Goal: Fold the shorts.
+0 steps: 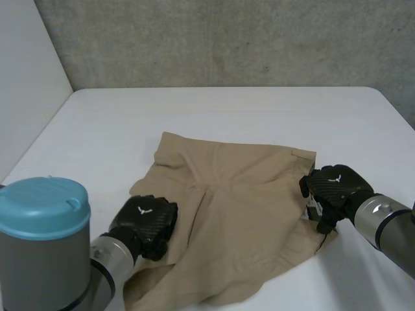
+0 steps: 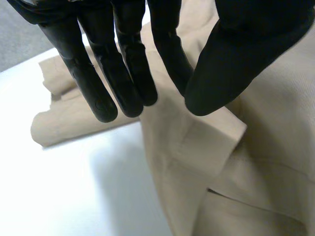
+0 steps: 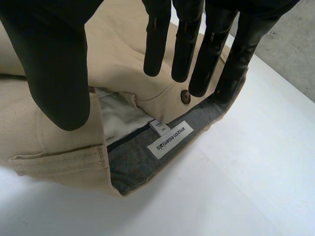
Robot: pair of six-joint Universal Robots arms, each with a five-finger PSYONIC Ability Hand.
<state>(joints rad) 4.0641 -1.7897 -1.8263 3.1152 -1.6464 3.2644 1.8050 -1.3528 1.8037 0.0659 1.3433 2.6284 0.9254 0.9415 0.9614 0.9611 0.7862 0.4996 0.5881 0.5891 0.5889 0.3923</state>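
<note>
Tabletop carries the tan shorts, lying rumpled and partly doubled over near its front middle, with the grey-lined waistband turned out. The left hand hovers at the shorts' left edge and the right hand at the waistband end. Both have straight fingers and thumbs apart, likely poised to grasp opposite sides for a fold. A label and a button lie under the right fingers.

A lab-like test space — bare white table, plain concrete wall.
</note>
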